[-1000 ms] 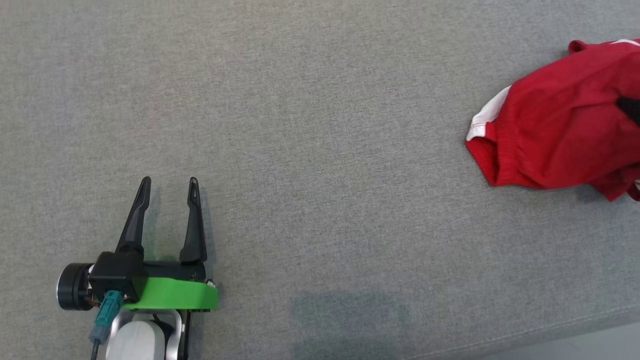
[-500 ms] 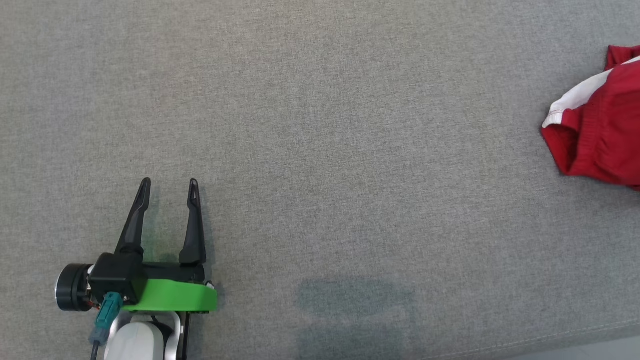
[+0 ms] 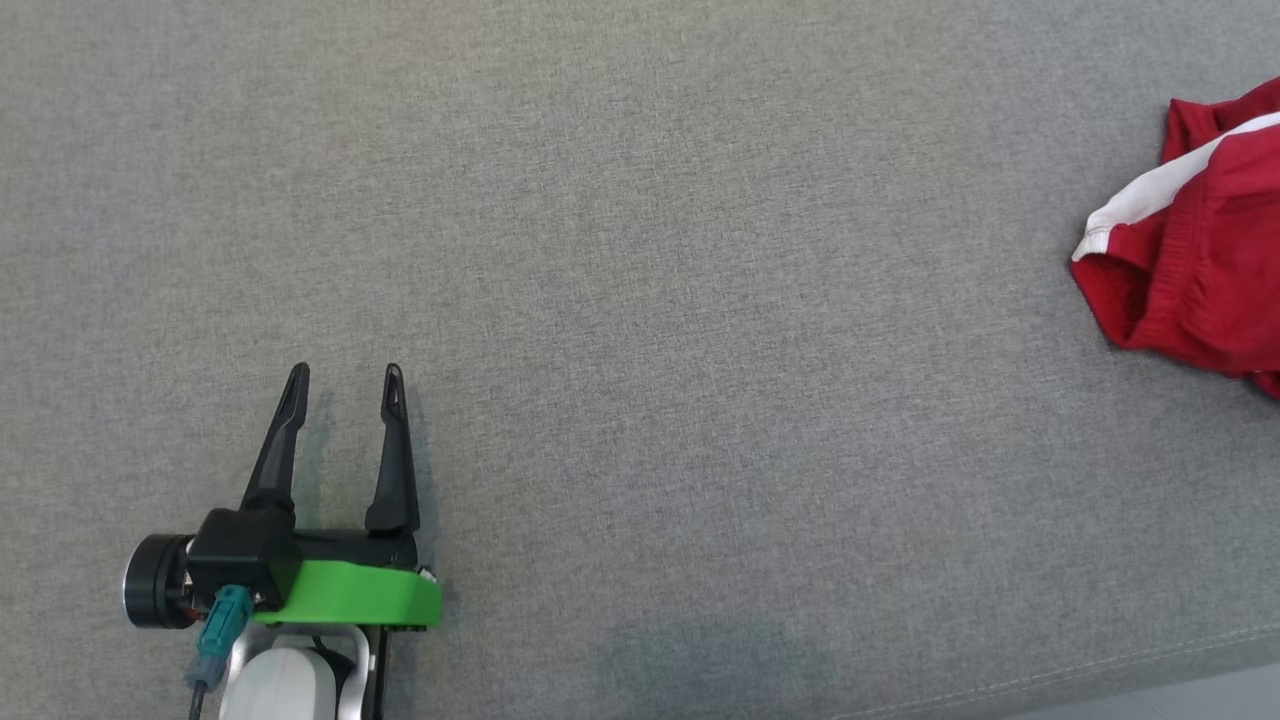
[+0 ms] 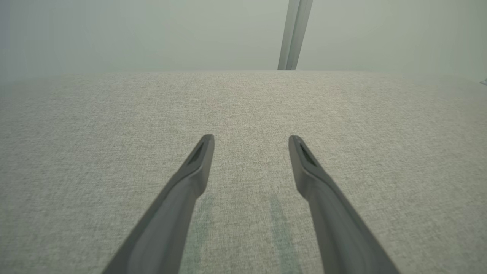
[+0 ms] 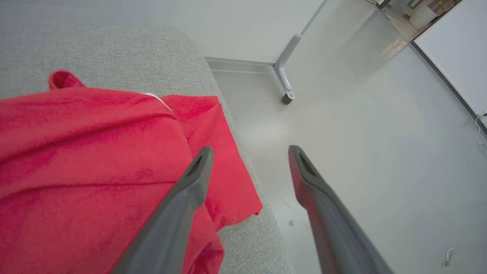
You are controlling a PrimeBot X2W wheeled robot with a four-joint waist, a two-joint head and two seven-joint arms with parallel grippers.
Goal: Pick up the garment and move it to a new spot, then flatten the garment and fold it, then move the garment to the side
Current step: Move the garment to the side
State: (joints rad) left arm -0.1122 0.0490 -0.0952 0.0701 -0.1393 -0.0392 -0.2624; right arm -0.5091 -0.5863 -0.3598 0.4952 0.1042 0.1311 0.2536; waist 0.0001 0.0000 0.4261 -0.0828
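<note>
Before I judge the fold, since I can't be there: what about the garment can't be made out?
- Head view: the garment runs off the right edge; its full shape is unknown.
- Right wrist view: it runs off the left and bottom edges, and a finger of the right end effector covers part.

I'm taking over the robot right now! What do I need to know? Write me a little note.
Left gripper: open, empty, over bare grey pad.
Right gripper: open, empty, over the edge of the garment.
The garment: red, bunched at the pad's right end, not held.
Done: it seems moved to the side.
Left: the fold looks untidy, so check it; maybe flatten and fold again.
</note>
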